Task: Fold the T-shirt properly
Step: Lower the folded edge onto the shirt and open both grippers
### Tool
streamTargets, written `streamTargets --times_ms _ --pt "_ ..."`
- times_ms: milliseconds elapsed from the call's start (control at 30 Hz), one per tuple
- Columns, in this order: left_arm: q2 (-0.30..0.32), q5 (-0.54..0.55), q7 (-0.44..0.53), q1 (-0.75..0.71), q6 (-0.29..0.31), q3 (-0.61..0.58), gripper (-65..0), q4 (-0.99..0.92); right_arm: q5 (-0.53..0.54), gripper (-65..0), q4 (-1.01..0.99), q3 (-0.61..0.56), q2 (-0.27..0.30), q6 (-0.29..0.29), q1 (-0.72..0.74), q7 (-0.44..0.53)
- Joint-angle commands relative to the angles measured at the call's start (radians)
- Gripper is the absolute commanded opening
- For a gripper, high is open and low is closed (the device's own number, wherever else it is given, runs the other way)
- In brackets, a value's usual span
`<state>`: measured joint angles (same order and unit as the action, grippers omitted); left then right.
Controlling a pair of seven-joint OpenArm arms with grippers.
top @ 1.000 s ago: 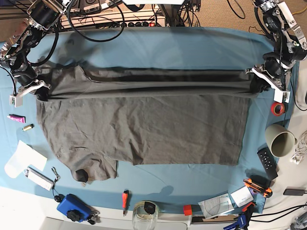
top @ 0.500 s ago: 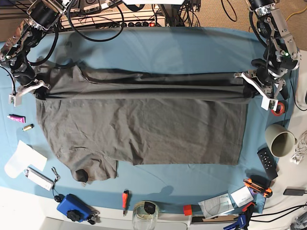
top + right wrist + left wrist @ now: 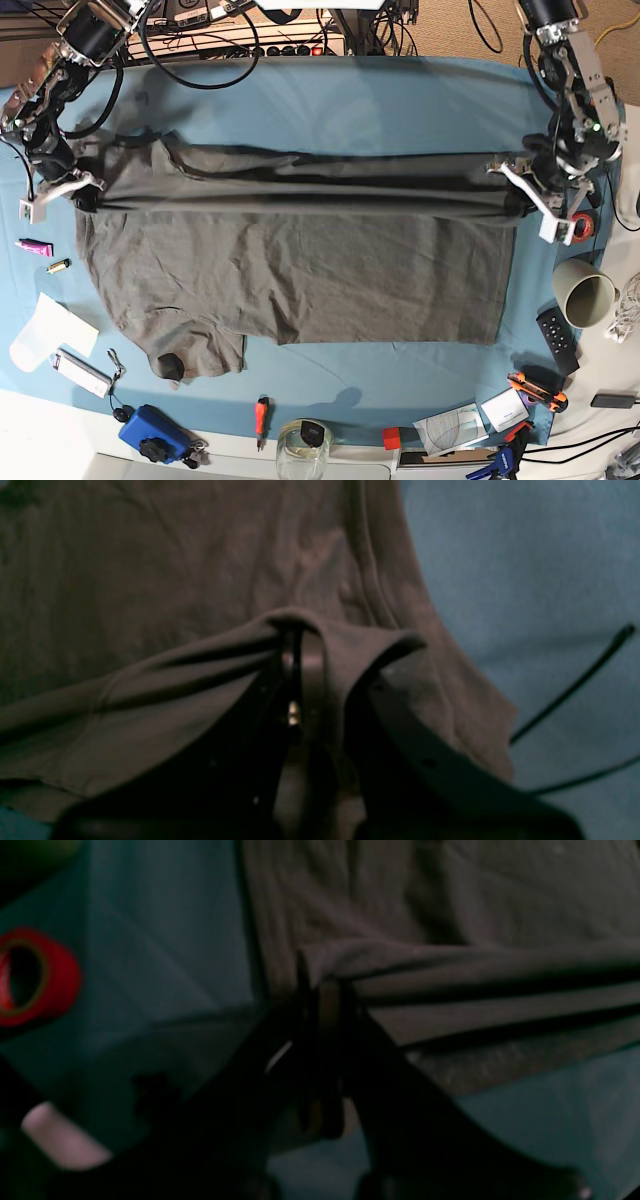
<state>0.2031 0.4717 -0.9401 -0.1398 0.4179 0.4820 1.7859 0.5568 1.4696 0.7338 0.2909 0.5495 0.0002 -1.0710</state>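
Note:
The dark charcoal T-shirt [image 3: 300,265] lies spread on the teal tablecloth [image 3: 380,100], its far edge lifted into a long taut fold between my two grippers. My left gripper [image 3: 525,200] is shut on the shirt's corner at the base view's right; the left wrist view shows the fabric [image 3: 450,990] pinched between the closed fingers [image 3: 325,1005]. My right gripper [image 3: 82,192] is shut on the shirt edge at the base view's left; the right wrist view shows cloth [image 3: 200,670] draped over its closed fingers [image 3: 300,655]. A sleeve [image 3: 195,355] lies at the front left.
A red tape roll [image 3: 580,226] and a grey cup [image 3: 583,293] lie just right of my left gripper. A remote [image 3: 557,338], cutters [image 3: 535,390], a jar [image 3: 302,447], a red screwdriver [image 3: 261,413] and a blue device [image 3: 152,432] line the front edge. Cables [image 3: 200,50] run along the back.
My left gripper has carried its shirt corner toward the front and slightly inward. The lifted fold has moved nearer over the shirt body. My right gripper has held almost still.

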Motion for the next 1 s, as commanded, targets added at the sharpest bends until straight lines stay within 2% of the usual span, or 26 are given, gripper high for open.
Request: streamTargets --times_ms 0,133,267,567,667,733,833,967 --pt "0.015 -0.003 0.021 0.018 -0.006 -0.005 -65.0 0.004 -0.010 -65.0 0.014 -0.013 0.026 -0.001 0.027 0.035" --pt "0.014 -0.057 0.022 0.048 -0.012 -0.014 -65.0 -0.020 -0.073 -65.0 0.014 -0.097 0.025 -0.002 0.051 0.044" --pt "0.013 -0.057 0.027 0.061 -0.033 -0.013 -65.0 -0.022 -0.148 -65.0 0.014 -0.153 0.025 -0.055 0.059 0.107" --pt "0.013 -0.057 0.037 0.060 -0.032 -0.015 -65.0 -0.022 -0.177 -65.0 0.014 -0.158 0.025 -0.060 0.098 0.113" --pt "0.013 -0.056 0.044 0.060 -0.010 -0.015 -65.0 -0.022 -0.204 -65.0 0.014 -0.158 0.025 -0.059 0.113 0.113" --pt "0.013 -0.052 0.051 0.060 0.021 -0.015 -65.0 -0.022 -0.210 -59.0 0.014 -0.158 0.025 -0.059 0.118 0.113" --pt "0.013 -0.053 0.051 0.060 0.039 -0.015 -54.8 -0.022 -0.210 -49.4 0.014 -0.158 0.025 -0.059 0.119 0.113" --pt "0.013 -0.053 0.051 0.060 0.039 -0.015 -48.8 -0.022 -0.209 -49.0 0.014 -0.158 0.025 -0.060 0.119 0.111"
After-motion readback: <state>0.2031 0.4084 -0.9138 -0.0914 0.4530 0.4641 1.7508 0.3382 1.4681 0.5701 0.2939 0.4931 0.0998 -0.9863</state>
